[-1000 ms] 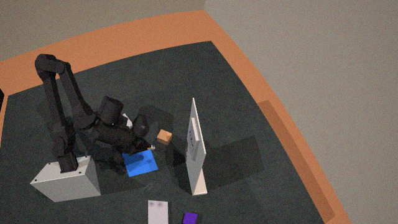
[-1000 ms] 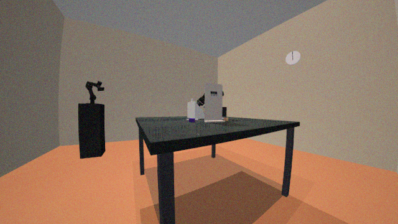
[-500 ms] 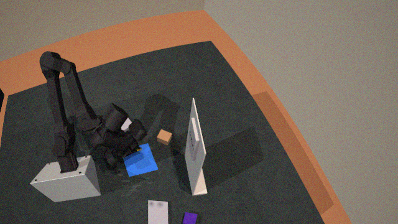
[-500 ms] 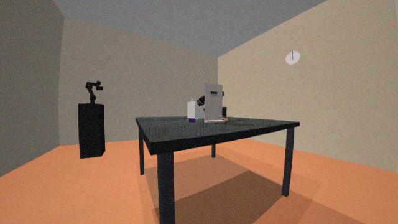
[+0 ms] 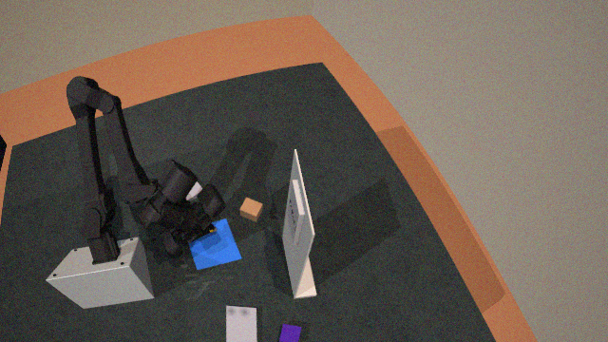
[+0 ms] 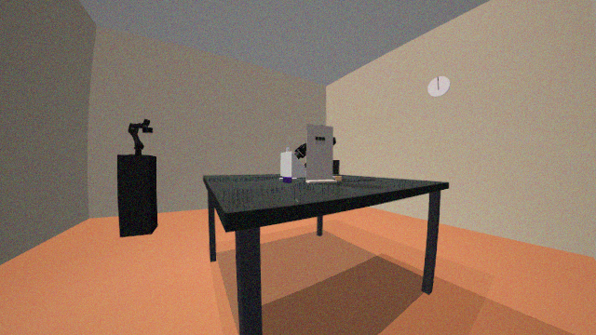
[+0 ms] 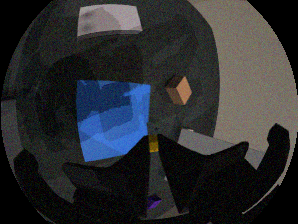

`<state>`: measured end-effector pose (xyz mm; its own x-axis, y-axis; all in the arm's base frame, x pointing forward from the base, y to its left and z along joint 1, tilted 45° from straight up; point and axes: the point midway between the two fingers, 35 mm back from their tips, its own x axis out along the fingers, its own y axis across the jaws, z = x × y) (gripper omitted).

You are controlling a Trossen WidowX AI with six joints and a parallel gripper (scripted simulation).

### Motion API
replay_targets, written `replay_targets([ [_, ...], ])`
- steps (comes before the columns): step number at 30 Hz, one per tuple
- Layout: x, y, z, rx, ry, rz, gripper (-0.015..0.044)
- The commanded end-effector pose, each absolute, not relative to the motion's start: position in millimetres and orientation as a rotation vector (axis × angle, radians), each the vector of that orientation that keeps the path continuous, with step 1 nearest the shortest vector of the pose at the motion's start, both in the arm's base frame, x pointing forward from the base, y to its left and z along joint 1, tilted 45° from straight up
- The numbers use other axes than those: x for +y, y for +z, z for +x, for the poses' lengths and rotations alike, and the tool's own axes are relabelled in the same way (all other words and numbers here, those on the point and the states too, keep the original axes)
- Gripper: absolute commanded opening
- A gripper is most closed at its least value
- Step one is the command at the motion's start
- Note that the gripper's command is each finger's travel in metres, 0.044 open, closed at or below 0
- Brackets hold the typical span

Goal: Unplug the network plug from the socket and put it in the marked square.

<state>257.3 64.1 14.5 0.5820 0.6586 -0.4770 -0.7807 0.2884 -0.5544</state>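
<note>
My gripper is shut on the plug. Only a small yellow part of the plug shows at the fingertips; the fingers hide the rest. The blue marked square lies flat on the table. In the top view the fingertips show over its upper edge; in the wrist view it lies beyond them, to the left. The upright panel stands to the right in the top view, clear of the gripper. In the exterior view the panel partly hides the arm.
An orange block lies between the square and the panel. A pale plate and a purple block lie farther off. Another pale thing shows partly behind the arm. The arm's grey base box stands left of the square.
</note>
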Motion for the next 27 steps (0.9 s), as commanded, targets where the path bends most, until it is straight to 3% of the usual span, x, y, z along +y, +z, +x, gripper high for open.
replay_targets([
  [1,66.8,10.0,255.6,0.176,0.97,-0.835,0.0],
  [27,78.6,-3.2,257.1,0.179,0.972,-0.836,0.0],
])
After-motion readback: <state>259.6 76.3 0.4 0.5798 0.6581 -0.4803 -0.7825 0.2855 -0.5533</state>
